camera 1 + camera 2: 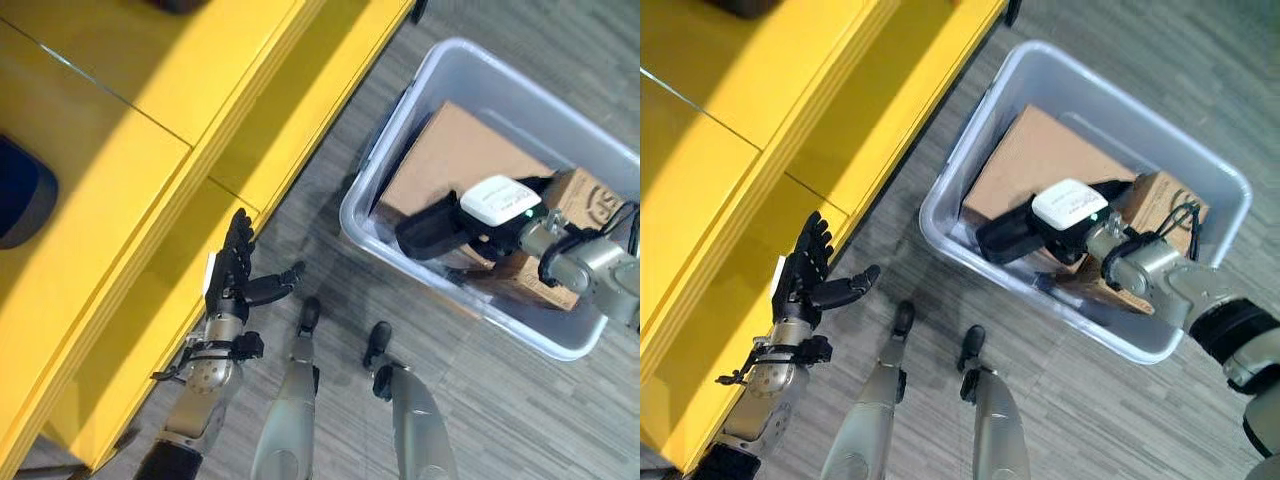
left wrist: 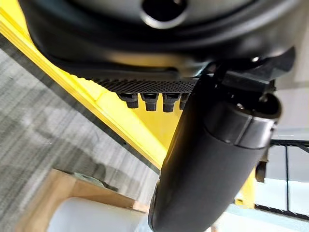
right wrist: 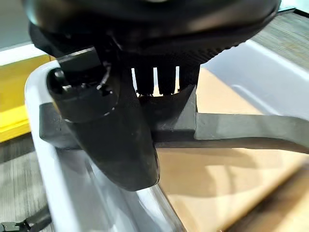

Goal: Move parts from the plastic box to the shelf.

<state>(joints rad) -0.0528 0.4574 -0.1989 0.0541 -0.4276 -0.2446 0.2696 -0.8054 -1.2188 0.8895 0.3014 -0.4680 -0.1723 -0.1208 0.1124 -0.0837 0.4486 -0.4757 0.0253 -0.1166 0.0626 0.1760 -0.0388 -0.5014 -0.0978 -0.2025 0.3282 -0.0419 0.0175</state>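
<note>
Your right hand has its fingers curled round a dark part inside the plastic box — ready for lifting out — while your left hand waits, fingers straight, beside the yellow shelf.

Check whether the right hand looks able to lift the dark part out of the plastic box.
Probably yes: the right hand already has its fingers around the dark part inside the plastic box, and nothing lies over it.
</note>
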